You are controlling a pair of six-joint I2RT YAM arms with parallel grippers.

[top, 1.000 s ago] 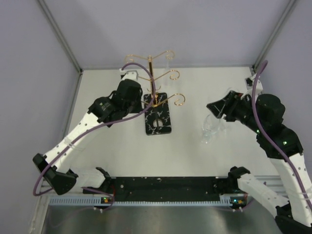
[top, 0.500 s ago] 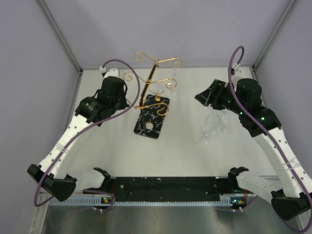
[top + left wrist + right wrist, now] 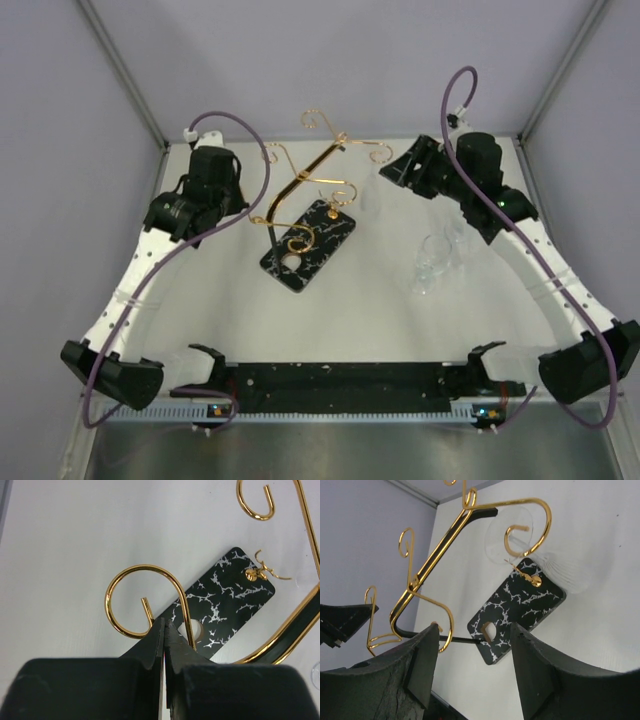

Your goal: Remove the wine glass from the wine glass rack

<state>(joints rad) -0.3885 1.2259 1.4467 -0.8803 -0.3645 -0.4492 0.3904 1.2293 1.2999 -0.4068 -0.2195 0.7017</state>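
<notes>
Our left hand (image 3: 164, 627) is clenched on a gold scroll arm of the wine glass rack (image 3: 220, 605), which leans with its post well off upright above the black marbled base. Our right hand (image 3: 475, 630) is partly open and grasps nothing, close beside the rack's other side. The wine glass (image 3: 495, 537) hangs from a curled arm just beyond that hand, its foot caught in the scroll. A second glass (image 3: 435, 262) lies on the table (image 3: 400, 330), apart from the rack.
</notes>
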